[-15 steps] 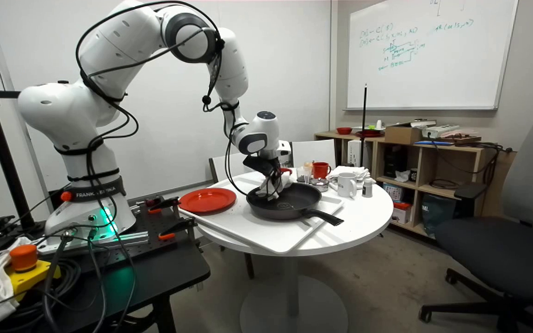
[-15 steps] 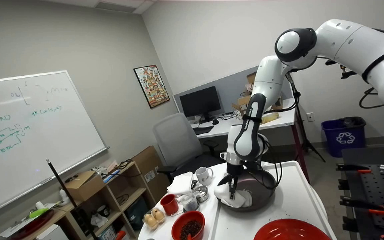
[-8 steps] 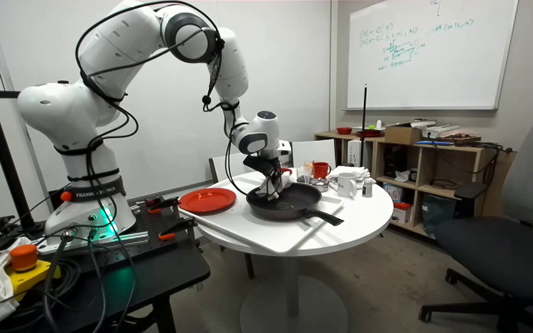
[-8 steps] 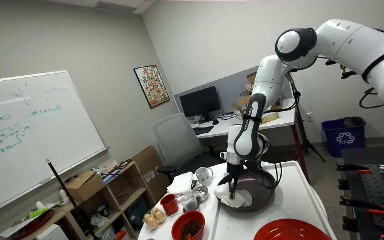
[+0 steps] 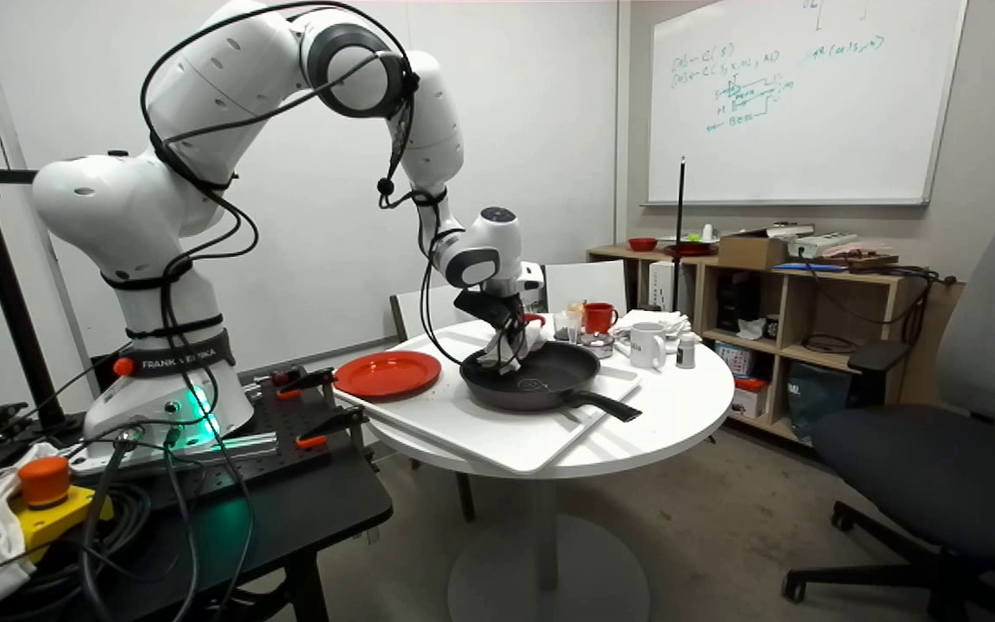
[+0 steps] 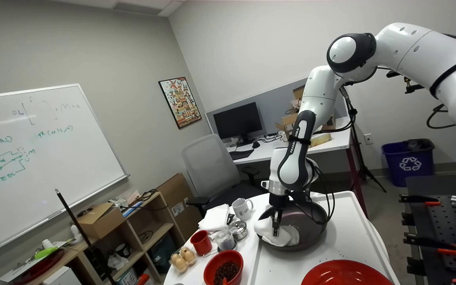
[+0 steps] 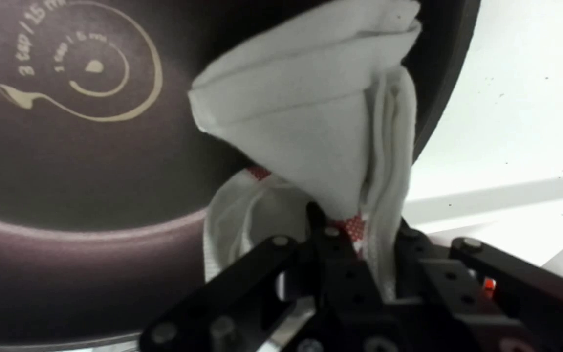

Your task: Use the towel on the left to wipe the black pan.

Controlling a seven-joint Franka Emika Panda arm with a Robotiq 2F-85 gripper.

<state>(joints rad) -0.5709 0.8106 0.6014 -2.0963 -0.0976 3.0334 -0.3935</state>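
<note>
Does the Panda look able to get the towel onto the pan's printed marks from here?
Likely yes: the gripper holds the towel inside the black pan, and the printed marks lie uncovered beside it, nothing visible between.

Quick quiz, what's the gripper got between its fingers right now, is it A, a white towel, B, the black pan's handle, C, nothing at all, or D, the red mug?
A: the wrist view shows the gripper shut on the white towel, its folds showing over the black pan.
</note>
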